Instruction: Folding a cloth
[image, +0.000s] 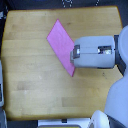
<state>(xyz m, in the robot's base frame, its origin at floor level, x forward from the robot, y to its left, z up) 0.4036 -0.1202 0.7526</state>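
Note:
The cloth (61, 44) is a flat pink-magenta rectangle lying diagonally on the wooden tabletop (30, 75), running from upper left to lower right. My arm comes in from the exterior view's right, and its grey gripper (73, 55) covers the cloth's lower right end. The fingertips sit right at the cloth's right edge. Blur and the gripper's body hide how the jaws stand and whether they hold fabric. The cloth corner under the gripper is partly hidden.
The wooden tabletop is bounded by dark edges at top and the exterior view's left. My robot's white body (117, 100) fills the lower right corner. A grey strip (2, 85) runs along the left border.

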